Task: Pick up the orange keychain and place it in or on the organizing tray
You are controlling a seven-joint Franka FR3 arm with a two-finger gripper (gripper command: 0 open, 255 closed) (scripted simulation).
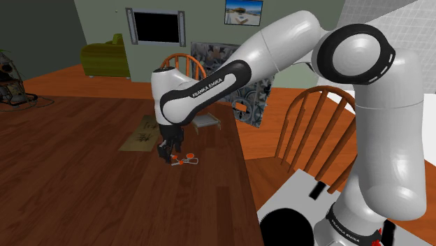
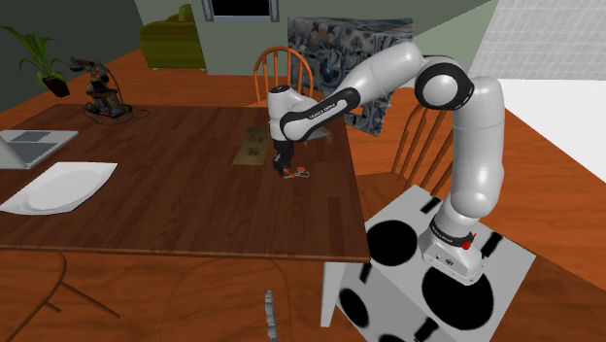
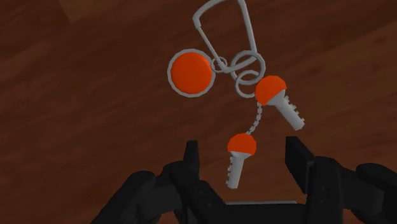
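Orange keychain (image 3: 191, 72): wrist view resolves a key between the spread gripper (image 3: 245, 156) fingers.

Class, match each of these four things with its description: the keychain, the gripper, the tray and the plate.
Things:
1. orange keychain
2. gripper
3. organizing tray
4. white plate

Descriptions:
A. fingers apart
B. grey and raised, on the table just beyond the arm
C. on the table at the second exterior view's left
D. lying on the dark wood, one key between the fingers

Pairs: 1-D, 2-A, 3-B, 4-C
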